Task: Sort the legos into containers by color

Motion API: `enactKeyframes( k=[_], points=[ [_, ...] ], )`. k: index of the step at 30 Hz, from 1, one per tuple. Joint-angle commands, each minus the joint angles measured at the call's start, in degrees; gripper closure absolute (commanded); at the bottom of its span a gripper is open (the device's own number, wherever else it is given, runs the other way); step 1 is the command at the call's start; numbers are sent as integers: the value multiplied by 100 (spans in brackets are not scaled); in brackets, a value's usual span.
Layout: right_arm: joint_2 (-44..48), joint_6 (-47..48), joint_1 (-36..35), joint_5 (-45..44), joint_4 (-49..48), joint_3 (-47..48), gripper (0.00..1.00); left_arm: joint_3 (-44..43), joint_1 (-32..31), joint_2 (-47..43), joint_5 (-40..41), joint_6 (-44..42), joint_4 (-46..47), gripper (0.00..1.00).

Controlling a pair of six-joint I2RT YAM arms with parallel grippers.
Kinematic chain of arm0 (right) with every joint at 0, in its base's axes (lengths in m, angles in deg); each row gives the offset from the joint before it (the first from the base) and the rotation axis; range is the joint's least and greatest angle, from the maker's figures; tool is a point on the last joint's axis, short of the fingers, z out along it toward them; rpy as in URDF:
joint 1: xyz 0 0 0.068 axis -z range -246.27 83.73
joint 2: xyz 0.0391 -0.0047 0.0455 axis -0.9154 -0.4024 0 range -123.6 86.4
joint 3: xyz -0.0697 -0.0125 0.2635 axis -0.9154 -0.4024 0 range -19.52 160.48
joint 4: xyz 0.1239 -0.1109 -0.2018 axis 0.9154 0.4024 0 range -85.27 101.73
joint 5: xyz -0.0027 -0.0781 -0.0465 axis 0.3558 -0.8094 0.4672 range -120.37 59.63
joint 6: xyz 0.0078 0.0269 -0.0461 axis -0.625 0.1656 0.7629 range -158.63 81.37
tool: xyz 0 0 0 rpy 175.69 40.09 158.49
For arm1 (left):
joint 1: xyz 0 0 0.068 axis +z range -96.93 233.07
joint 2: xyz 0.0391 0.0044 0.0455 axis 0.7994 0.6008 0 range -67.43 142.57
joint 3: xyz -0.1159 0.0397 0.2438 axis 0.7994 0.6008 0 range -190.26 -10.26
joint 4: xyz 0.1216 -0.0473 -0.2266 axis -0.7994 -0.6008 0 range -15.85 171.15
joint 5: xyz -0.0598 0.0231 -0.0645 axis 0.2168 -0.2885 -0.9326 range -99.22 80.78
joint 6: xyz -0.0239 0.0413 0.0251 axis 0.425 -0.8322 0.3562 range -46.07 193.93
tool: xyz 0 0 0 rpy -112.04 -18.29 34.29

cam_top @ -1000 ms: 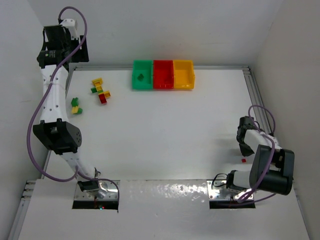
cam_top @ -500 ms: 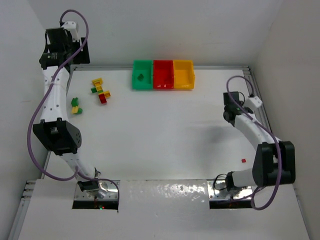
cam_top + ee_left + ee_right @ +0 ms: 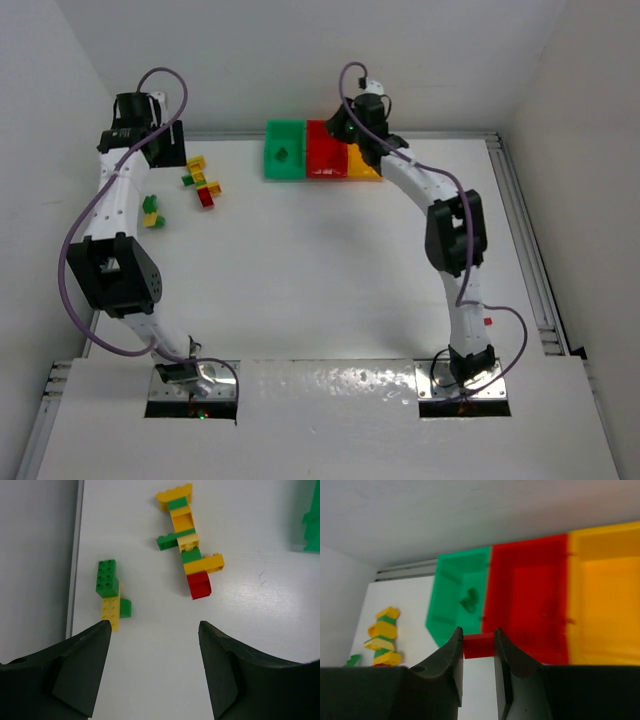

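My right gripper (image 3: 478, 656) clamps red brick (image 3: 479, 645): smooth plastic block, long axis crosswise between jaws, near red bin (image 3: 530, 605), glossy rectangular. My left gripper (image 3: 154, 647): jaws apart above stacked bricks (image 3: 190, 555).

A white tabletop (image 3: 320, 260) is edged along its back and right sides by a metal rail (image 3: 524, 235). Plain white walls (image 3: 450, 60) enclose it.
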Motion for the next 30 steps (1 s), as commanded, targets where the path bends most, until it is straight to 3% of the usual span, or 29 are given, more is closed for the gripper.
enactKeyframes(
  k=[1,5,8,15,21,24,30],
  points=[
    [-830,163,-188,566,-658,936,100,29,17,-142,98,118,140,31],
    [-1594,101,-241,356,-1695,1193,100,29,17,15,45,65,175,32],
    [-1859,162,-250,-128,-1512,1579,100,-32,17,112,80,56,158,31],
    [-1983,303,-285,47,-1882,1457,100,-199,26,341,89,39,105,31],
    [-1756,627,-293,38,-1871,1125,69,-287,17,403,168,-23,114,31],
    [-1658,733,-285,47,-1916,1114,58,-296,35,403,194,-32,105,31],
    [-1359,953,-285,-41,-1934,1097,51,-313,35,359,80,21,105,31]
  ],
)
